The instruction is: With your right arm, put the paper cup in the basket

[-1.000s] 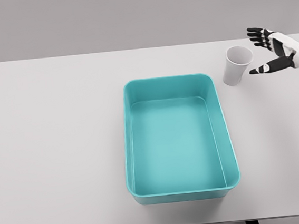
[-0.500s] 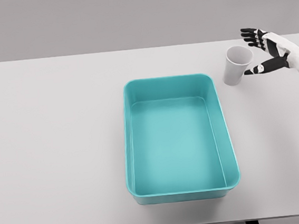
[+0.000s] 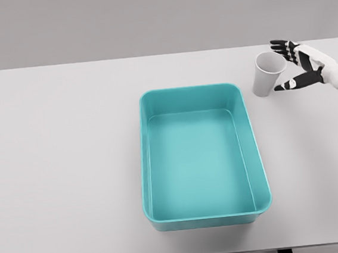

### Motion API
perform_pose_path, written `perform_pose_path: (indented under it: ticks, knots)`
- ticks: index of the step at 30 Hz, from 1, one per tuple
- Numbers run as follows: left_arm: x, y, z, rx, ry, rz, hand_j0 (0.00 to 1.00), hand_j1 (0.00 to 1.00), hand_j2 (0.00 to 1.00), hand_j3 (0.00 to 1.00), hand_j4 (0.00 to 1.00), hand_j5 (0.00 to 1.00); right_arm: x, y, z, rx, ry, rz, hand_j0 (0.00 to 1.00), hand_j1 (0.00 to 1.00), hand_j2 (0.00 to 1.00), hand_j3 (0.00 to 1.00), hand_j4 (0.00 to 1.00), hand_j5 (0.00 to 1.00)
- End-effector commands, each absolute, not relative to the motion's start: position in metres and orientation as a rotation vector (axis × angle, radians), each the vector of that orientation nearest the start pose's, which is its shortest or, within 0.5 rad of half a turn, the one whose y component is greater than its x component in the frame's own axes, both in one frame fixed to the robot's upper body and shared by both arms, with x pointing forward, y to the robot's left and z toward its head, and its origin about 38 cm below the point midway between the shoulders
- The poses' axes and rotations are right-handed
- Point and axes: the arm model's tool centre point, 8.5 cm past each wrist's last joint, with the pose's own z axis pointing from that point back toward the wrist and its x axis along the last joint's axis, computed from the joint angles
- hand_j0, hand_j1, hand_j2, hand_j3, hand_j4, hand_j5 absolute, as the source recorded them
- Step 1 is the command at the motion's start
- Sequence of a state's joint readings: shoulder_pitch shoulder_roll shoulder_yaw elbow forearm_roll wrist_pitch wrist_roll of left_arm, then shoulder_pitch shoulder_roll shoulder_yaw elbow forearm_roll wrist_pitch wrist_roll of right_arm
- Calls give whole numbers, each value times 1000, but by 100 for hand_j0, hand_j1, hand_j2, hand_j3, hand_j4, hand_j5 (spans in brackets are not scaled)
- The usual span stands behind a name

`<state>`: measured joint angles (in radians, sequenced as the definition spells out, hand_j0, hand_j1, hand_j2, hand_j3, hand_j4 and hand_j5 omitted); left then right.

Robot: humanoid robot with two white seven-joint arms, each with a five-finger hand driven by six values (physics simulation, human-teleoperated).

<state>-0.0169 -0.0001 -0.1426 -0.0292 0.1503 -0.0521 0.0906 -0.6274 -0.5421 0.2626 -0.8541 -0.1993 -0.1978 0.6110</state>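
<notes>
A white paper cup [image 3: 267, 74] stands upright on the table, just right of the far right corner of the teal basket [image 3: 206, 211]. My right hand [image 3: 283, 64] comes in from the right edge and sits right beside the cup, fingers spread behind its rim and thumb near its side. The hand is open and I cannot tell whether it touches the cup. The basket is a rectangular tub with nothing inside. The left arm is out of sight.
The white table [image 3: 58, 161] spreads wide on the left of the basket and in front of the cup. Its far edge runs just behind the cup and hand.
My right hand has moved left and slightly down toward the cup, narrowing an already small gap to almost none. The cup and basket have stayed put.
</notes>
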Motion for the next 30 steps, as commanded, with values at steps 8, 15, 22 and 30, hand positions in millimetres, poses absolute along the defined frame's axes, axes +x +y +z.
perform_pose_path:
  ticks: [8,15,22,30]
  knots:
    - [26,278,-261,174,-98,8,100,100,100,100,100,100,498,-398,145,19,-1420,748,100,100,100,100,100,100]
    - [26,278,-261,174,-98,8,100,100,100,100,100,100,498,-396,145,24,-1425,750,100,100,100,100,100,100]
    - [26,278,-261,174,-98,8,100,100,100,100,100,100,499,-393,149,26,-1433,758,100,100,100,100,100,100]
    - [26,278,-261,174,-98,8,100,100,100,100,100,100,499,-385,149,36,-1427,782,100,100,100,100,100,100]
